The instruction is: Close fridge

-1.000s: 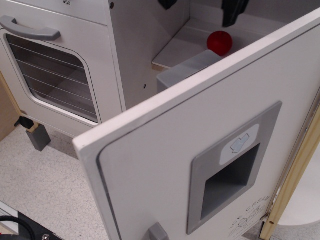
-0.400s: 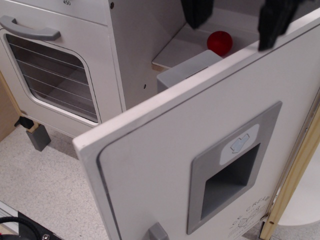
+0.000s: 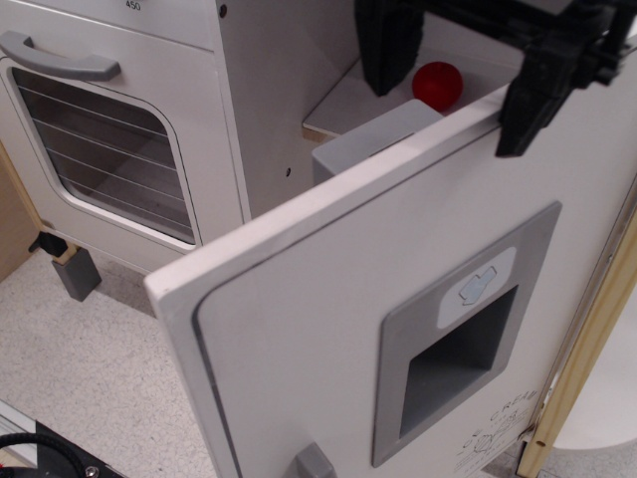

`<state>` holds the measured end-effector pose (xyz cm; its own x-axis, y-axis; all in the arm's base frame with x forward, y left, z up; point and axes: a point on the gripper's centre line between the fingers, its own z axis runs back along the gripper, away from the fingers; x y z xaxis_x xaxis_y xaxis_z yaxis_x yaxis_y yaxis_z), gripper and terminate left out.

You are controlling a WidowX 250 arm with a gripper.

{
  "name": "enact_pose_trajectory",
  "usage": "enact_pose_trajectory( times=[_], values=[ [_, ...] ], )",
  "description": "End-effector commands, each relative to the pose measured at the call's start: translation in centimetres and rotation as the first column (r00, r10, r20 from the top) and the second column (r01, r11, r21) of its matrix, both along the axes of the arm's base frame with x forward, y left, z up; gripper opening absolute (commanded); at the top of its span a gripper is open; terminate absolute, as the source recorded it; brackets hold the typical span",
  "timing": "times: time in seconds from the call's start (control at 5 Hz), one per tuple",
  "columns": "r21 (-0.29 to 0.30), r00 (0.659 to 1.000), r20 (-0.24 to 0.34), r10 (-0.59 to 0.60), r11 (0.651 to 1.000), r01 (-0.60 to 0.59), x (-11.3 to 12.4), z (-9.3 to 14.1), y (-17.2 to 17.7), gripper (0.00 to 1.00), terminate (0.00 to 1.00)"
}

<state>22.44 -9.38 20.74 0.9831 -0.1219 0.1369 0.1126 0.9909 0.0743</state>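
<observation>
The white fridge door (image 3: 328,329) stands wide open, swung out toward the camera. It carries a grey recessed dispenser panel (image 3: 463,334), faint lettering at its lower right, and the top of a grey handle (image 3: 314,463) at the bottom edge. My gripper (image 3: 456,85) hangs open at the top of the frame. One black finger (image 3: 388,45) is behind the door's top edge, inside the fridge. The other finger (image 3: 537,95) is in front of the door's outer face. A red ball (image 3: 438,85) lies on the fridge shelf between them.
A white oven (image 3: 100,129) with a wire-rack window and a horizontal grey handle (image 3: 60,58) stands to the left. A grey bin (image 3: 373,139) sits on the door's inner side. A wooden post (image 3: 587,349) runs along the right. Speckled floor (image 3: 90,368) lies below.
My gripper has come down from the top of the frame and now straddles the door's top edge. The door and the ball have not moved.
</observation>
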Motion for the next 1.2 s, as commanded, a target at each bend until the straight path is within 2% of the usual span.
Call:
enact_pose_trajectory(
  times=[0.0,0.4,0.6,0.8,1.0],
  values=[
    [0.0,0.993,0.055,0.101,0.995,-0.101,2.6,1.0,3.4,1.0,0.0],
    [-0.024,0.99,0.071,0.122,0.992,-0.12,3.2,3.5,4.5,1.0,0.0],
    [-0.022,0.994,0.054,0.093,0.996,-0.092,2.0,3.7,4.0,1.0,0.0],
    [0.007,0.998,0.047,0.051,0.999,-0.051,0.4,2.5,2.9,1.0,0.0],
    [0.017,0.997,0.064,0.043,0.999,-0.044,-1.3,0.7,2.1,1.0,0.0]
  ],
)
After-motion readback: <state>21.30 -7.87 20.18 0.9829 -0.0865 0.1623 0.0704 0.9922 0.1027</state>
